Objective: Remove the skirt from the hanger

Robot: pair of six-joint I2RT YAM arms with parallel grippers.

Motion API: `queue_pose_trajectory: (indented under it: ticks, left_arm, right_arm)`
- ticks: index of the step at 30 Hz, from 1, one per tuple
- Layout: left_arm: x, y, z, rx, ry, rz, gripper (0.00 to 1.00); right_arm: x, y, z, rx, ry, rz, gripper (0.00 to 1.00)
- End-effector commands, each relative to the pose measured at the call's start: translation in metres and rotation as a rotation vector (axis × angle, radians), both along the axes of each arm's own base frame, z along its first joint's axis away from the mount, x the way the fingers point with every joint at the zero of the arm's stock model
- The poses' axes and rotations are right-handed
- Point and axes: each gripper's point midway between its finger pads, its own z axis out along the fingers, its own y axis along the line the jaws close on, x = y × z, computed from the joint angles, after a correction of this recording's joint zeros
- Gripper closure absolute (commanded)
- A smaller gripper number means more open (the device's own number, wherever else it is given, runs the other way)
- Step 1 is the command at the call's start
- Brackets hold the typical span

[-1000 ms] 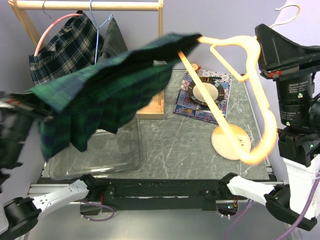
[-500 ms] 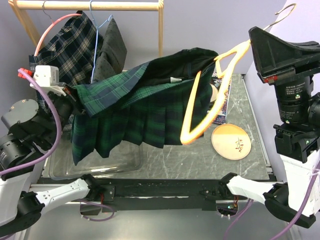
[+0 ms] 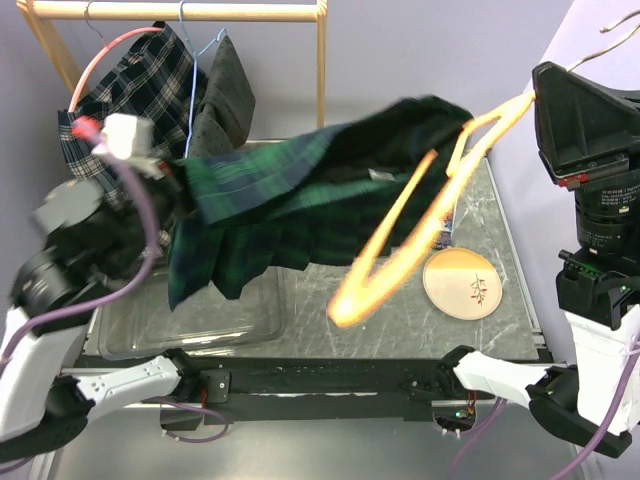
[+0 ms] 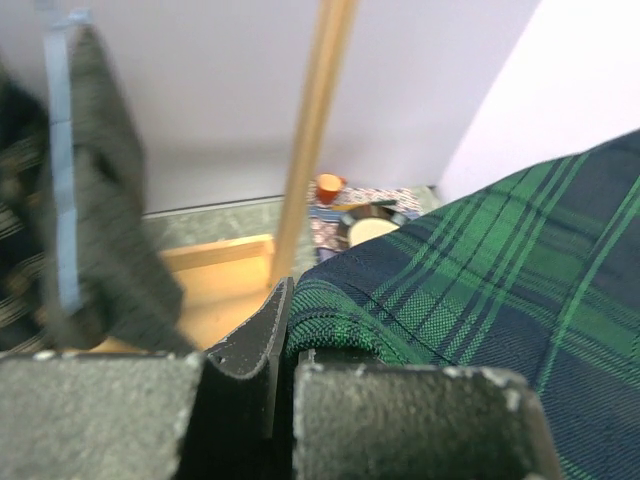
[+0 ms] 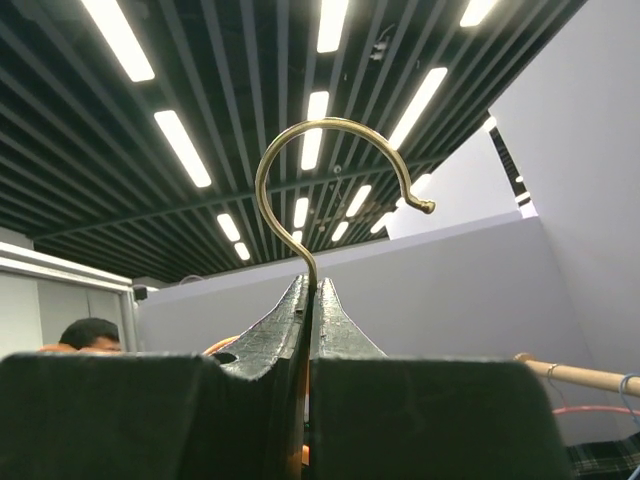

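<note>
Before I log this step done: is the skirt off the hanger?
No, on: the skirt drapes over the hanger at one end; the left gripper pinches the other.

Pleated tartan skirt in dark green and navy, held up in the air, spread roughly level between the two grippers. One edge pinched between the closed fingers of the left gripper, cloth fanning out to that gripper's right. Opposite end bunched over the upper part of the hanger, just below the right gripper. Hanger bright orange-yellow, blurred, slanting down from the right gripper toward the left arm. Brass hook clamped at its stem, curving up above the closed fingertips.
</note>
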Motion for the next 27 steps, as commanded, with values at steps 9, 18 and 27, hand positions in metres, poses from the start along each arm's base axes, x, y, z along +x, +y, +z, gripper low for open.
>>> queue_pose_trajectory:
  ticks: [9, 18, 27]
  left_arm:
    - [0.018, -0.072, 0.045, -0.084, -0.145, -0.234, 0.99]
    - [0.011, -0.092, 0.061, -0.172, -0.174, -0.333, 0.99]
    - [0.028, -0.093, 0.002, -0.207, -0.094, -0.268, 0.99]
  right_arm:
    - [0.003, 0.000, 0.001, 0.029, -0.029, -0.007, 1.00]
    - [0.052, 0.000, -0.030, 0.083, 0.096, -0.109, 1.00]
    - [0.040, -0.019, 0.007, 0.223, 0.016, -0.081, 1.00]
